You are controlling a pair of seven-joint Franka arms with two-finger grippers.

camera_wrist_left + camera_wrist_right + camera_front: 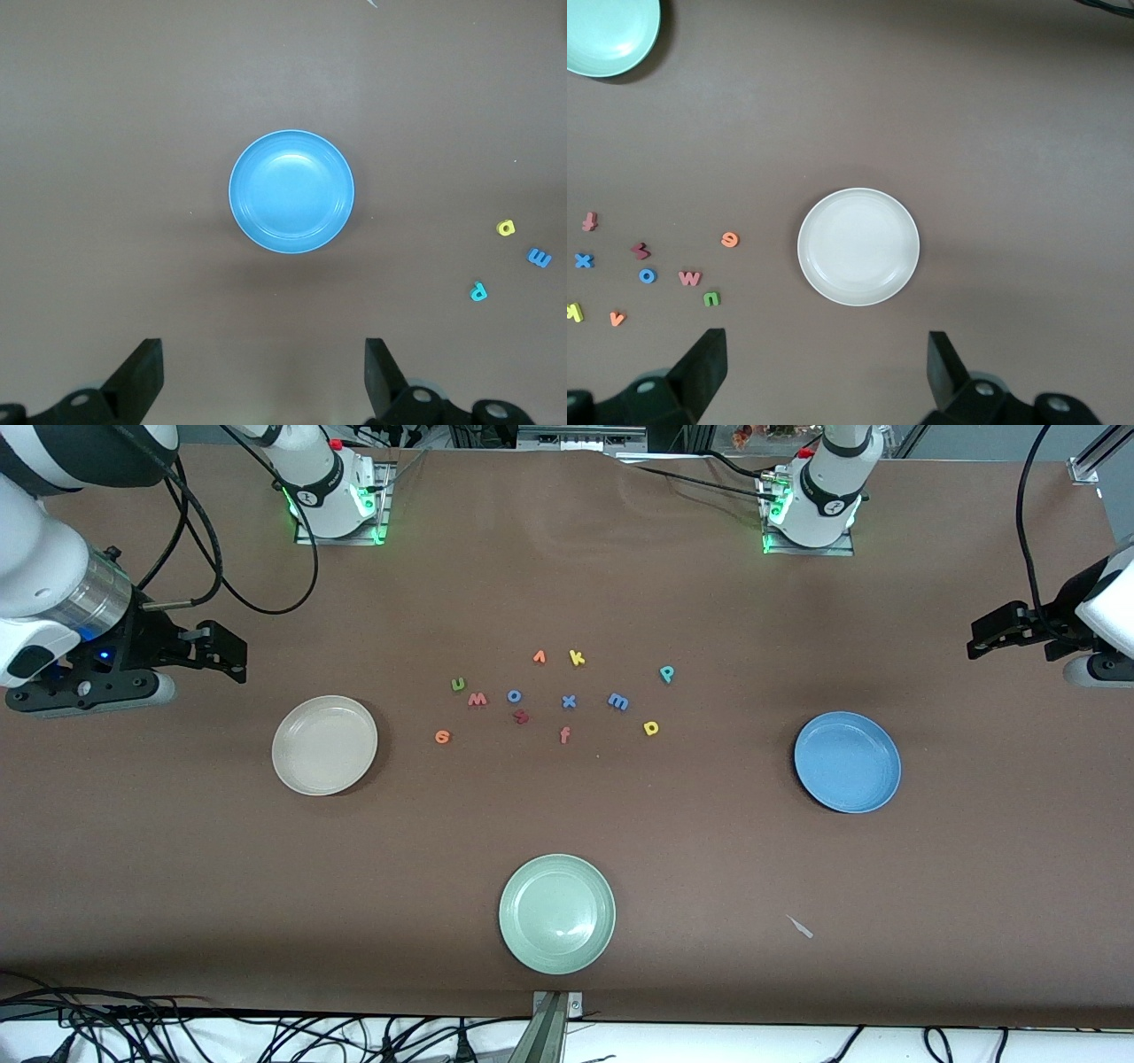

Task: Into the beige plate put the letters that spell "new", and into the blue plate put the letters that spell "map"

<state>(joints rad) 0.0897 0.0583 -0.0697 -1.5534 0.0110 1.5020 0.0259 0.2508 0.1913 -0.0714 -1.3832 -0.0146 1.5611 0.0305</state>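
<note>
Letters (549,695) lie loose between the beige plate (324,745) and blue plate (847,762); both pincers spread.

We are looking at a table (567,850) wearing a brown cloth, wrinkling slightly along its upper edge; black cables (177,1036) are lying tangled on the white floor below it.
</note>
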